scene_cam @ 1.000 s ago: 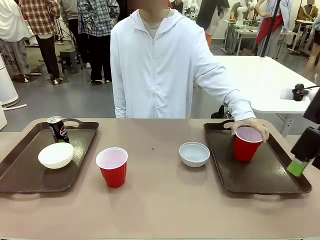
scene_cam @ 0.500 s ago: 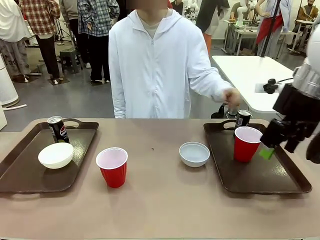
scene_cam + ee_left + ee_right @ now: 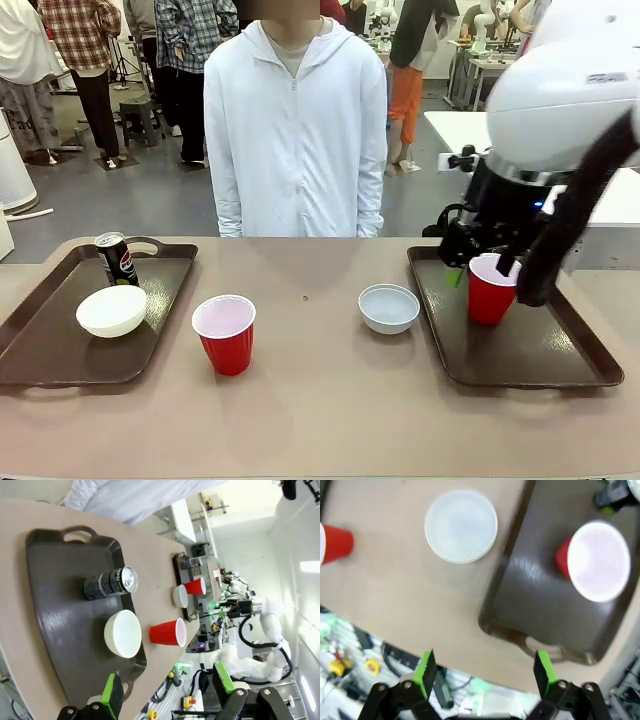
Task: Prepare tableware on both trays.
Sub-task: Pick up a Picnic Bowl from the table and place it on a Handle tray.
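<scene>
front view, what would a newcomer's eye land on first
The big white right arm looms over the right tray, beside the red cup standing on it. A white bowl and a second red cup sit on the table between the trays; the left tray holds a can and another bowl.

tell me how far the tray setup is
Done: left dark brown plastic tray holds a slim dark can and round white bowl; right tray holds a red plastic cup. In hand: nothing, right tool open at that tray. Left: second cup and second bowl, on the bare table.
</scene>
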{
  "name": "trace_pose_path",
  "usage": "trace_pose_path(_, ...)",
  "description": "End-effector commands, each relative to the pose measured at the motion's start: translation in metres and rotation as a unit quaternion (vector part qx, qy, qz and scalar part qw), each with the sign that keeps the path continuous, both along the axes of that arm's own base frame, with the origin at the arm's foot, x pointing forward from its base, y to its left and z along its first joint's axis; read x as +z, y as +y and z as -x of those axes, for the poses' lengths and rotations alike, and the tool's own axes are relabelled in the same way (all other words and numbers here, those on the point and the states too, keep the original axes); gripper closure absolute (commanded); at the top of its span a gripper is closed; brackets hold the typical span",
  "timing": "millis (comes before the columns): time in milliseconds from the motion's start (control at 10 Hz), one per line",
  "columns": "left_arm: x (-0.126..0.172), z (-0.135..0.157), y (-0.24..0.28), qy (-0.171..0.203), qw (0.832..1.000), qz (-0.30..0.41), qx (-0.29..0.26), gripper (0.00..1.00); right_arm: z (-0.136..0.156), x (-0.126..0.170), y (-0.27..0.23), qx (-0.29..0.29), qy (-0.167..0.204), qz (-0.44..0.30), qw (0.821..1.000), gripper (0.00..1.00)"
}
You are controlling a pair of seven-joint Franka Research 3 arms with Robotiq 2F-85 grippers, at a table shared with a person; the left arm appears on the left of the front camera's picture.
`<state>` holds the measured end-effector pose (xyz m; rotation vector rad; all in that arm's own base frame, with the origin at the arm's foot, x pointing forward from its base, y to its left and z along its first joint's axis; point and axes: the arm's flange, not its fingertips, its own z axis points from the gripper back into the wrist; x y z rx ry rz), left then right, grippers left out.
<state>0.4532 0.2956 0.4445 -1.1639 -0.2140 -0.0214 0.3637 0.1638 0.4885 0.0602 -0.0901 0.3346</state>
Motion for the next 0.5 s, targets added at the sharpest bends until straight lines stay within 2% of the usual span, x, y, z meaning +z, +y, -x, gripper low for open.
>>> trace_pose_path(0, 0.001, 0.002, -0.001, 0.000, 1.000, -0.003, 0.004, 0.05, -0.022, -0.007, 0.025, -0.027, -0.025, -0.003, 0.999, 0.00)
trace_pose_path(100, 0.001, 0.002, -0.001, 0.000, 1.000, -0.003, 0.004, 0.05, -0.032, -0.013, 0.033, -0.043, -0.045, -0.004, 0.998, 0.00)
trace_pose_path(400, 0.001, 0.002, -0.001, 0.000, 1.000, -0.003, 0.004, 0.05, -0.057, -0.039, 0.047, -0.073, -0.063, -0.002, 0.995, 0.00)
